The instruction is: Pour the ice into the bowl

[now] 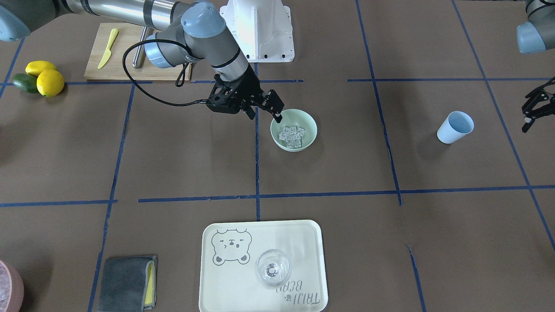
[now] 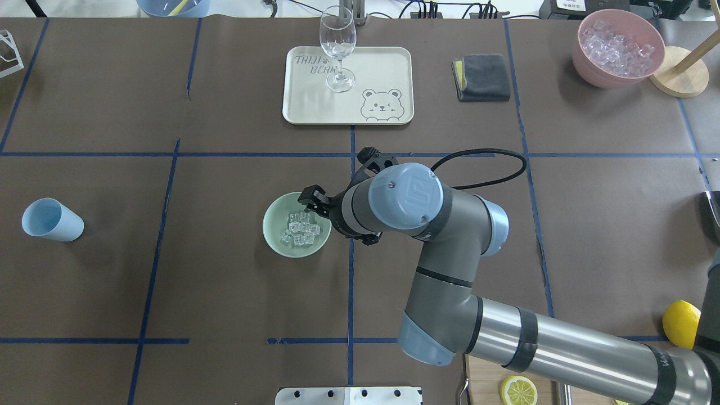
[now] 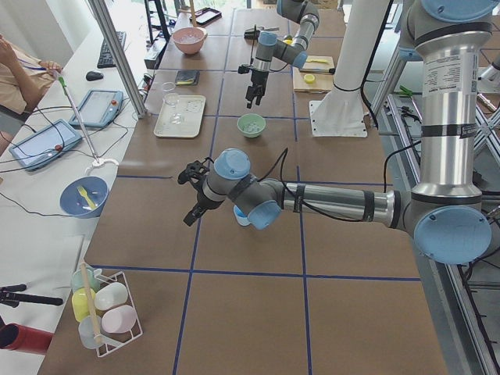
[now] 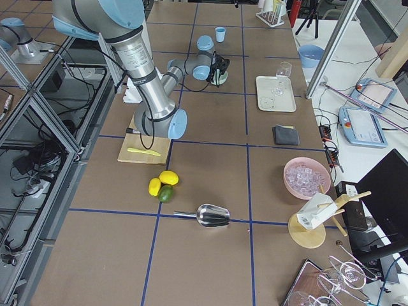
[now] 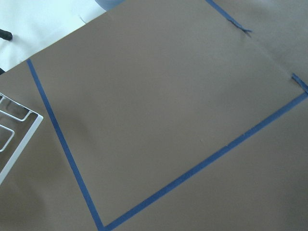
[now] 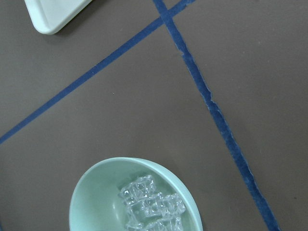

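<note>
The pale mint-green bowl (image 1: pixel 304 145) stands near the table's middle and holds several small clear ice cubes (image 1: pixel 292 133). It also shows in the overhead view (image 2: pixel 274 236) and the right wrist view (image 6: pixel 91 197), with the ice (image 6: pixel 151 207) inside. My right gripper (image 1: pixel 265 113) is open and empty, just beside and above the bowl's rim on the robot's side. The light blue cup (image 1: pixel 454 126) stands upright and alone on my left side (image 2: pixel 52 219). My left gripper (image 3: pixel 186 199) is open and empty, a little way from the cup.
A cream tray (image 2: pixel 315 107) with a clear wine glass (image 2: pixel 337 45) sits at the far side. A grey cloth (image 2: pixel 484 76) and a pink bowl of crushed ice (image 2: pixel 616 73) lie far right. A cutting board (image 1: pixel 125 52), lemons (image 1: pixel 50 82) and a metal scoop (image 4: pixel 207 217) are on my right.
</note>
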Robot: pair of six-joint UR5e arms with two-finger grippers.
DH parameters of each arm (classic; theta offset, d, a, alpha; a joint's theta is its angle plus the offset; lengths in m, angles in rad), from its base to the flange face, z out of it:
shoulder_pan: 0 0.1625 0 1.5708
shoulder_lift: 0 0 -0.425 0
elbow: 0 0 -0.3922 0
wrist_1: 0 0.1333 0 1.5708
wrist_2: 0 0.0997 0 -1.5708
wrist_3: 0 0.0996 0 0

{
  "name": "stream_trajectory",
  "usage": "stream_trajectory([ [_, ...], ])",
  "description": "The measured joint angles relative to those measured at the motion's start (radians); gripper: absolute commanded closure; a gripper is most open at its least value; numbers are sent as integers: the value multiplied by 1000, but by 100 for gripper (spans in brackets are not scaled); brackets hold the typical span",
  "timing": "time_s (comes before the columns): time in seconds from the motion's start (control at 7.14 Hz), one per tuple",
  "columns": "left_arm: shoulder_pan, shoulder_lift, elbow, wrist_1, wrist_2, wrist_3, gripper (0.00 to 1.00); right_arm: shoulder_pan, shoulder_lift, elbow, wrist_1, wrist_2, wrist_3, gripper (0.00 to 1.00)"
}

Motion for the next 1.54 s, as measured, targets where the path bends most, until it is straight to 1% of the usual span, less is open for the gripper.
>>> stream_trajectory([
  [0.14,-7,-7,0,11,-6,2,0,-9,50,-58,-57,1,-43,1],
  [0.28,-10,-9,-2,14,-8,2,0,-21,88,-98,-125,1,-102,22],
  [0.42,-10,-9,-3,15,-8,1,0,-31,105,-116,-177,1,-153,63],
  [0.56,-11,-9,-4,14,-9,-2,0,-38,110,-127,-201,0,-188,100],
  [0.84,-11,-9,-5,14,-9,-5,0,-42,110,-138,-212,4,-234,100],
  [1.12,-11,-6,-10,14,-10,-5,0,-29,101,-117,-213,24,-247,100],
  [1.26,-12,-1,-15,14,-9,-5,0,3,70,-75,-213,71,-249,100],
  [1.4,-13,5,-21,13,-10,-5,0,49,0,13,-212,132,-257,100],
  [1.54,-14,14,-26,12,-10,-5,0,92,-97,124,-209,182,-287,100],
])
